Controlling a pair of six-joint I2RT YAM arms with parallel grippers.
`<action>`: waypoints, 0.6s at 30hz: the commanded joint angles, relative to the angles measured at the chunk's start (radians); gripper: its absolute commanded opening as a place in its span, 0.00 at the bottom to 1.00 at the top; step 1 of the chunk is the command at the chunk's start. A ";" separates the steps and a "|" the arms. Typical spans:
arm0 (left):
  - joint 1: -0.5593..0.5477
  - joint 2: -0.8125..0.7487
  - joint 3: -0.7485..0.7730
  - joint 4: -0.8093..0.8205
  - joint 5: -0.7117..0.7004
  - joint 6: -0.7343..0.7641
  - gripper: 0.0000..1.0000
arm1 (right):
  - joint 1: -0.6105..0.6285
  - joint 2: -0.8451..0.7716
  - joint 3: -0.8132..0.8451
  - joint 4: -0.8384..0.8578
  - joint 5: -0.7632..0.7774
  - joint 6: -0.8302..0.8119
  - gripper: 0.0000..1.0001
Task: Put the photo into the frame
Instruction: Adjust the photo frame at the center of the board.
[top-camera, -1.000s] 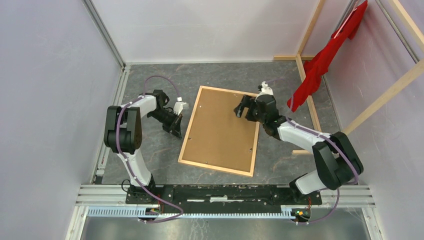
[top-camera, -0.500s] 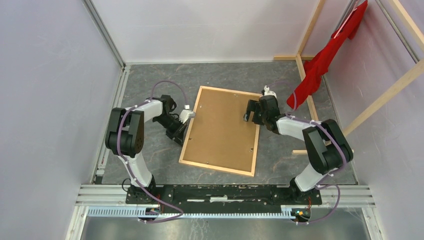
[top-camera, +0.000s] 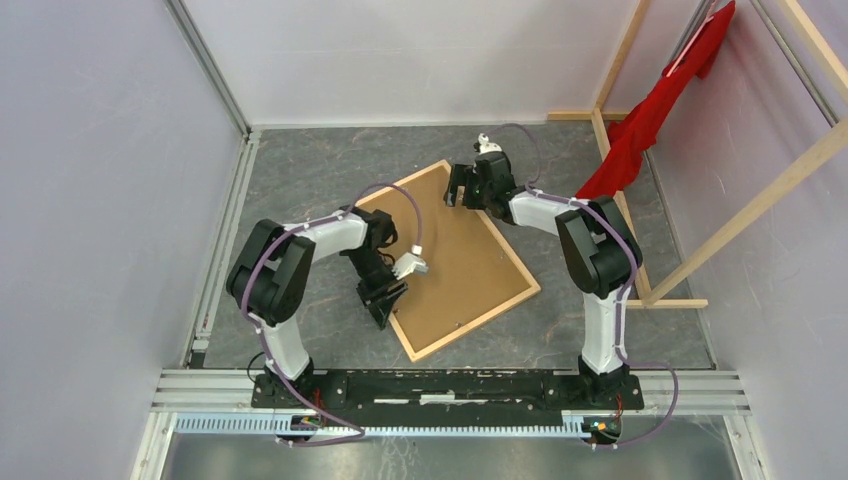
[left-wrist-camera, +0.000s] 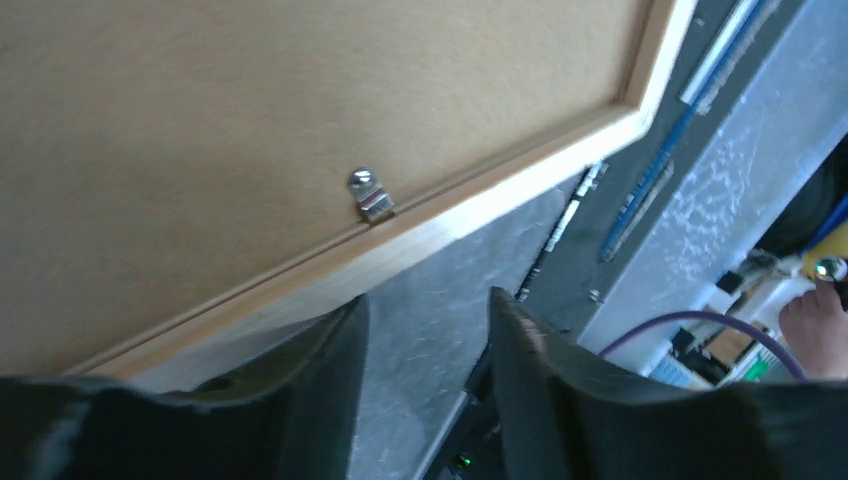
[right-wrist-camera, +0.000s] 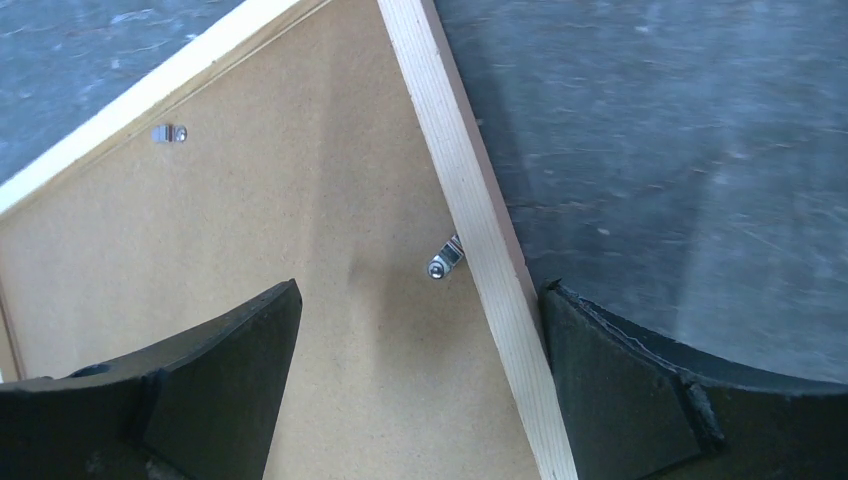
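Observation:
The frame (top-camera: 478, 324) lies face down and askew on the table, its brown backing board (top-camera: 460, 270) up and held by small metal clips (left-wrist-camera: 368, 195). The photo is not in view. My left gripper (top-camera: 385, 300) is open at the frame's near left edge. In the left wrist view (left-wrist-camera: 425, 330) one finger (left-wrist-camera: 320, 380) sits against the wooden rail (left-wrist-camera: 480, 215), with bare table between the fingers. My right gripper (top-camera: 462, 188) is open at the far corner. In the right wrist view (right-wrist-camera: 420, 340) it straddles the rail (right-wrist-camera: 460, 170) beside a clip (right-wrist-camera: 445, 260).
A red cloth (top-camera: 650, 110) hangs on the wooden rack beams (top-camera: 770, 190) at the right, and the rack's base bar (top-camera: 610, 140) lies on the table beside the right arm. A metal rail (top-camera: 450, 385) runs along the near edge. Walls close in the left and back.
The frame has turned counter-clockwise as seen from above. My right gripper moved up and left with its far corner. My left gripper moved down and right along its near left edge.

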 joint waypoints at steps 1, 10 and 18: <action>-0.060 -0.021 0.014 0.115 0.066 0.045 0.62 | 0.078 0.011 0.072 -0.033 -0.186 0.037 0.94; 0.046 -0.142 0.047 -0.067 -0.032 0.175 0.72 | 0.015 -0.159 -0.104 -0.028 -0.032 0.036 0.96; 0.358 -0.131 0.167 -0.108 -0.111 0.219 0.70 | 0.009 -0.373 -0.360 0.000 0.067 0.049 0.95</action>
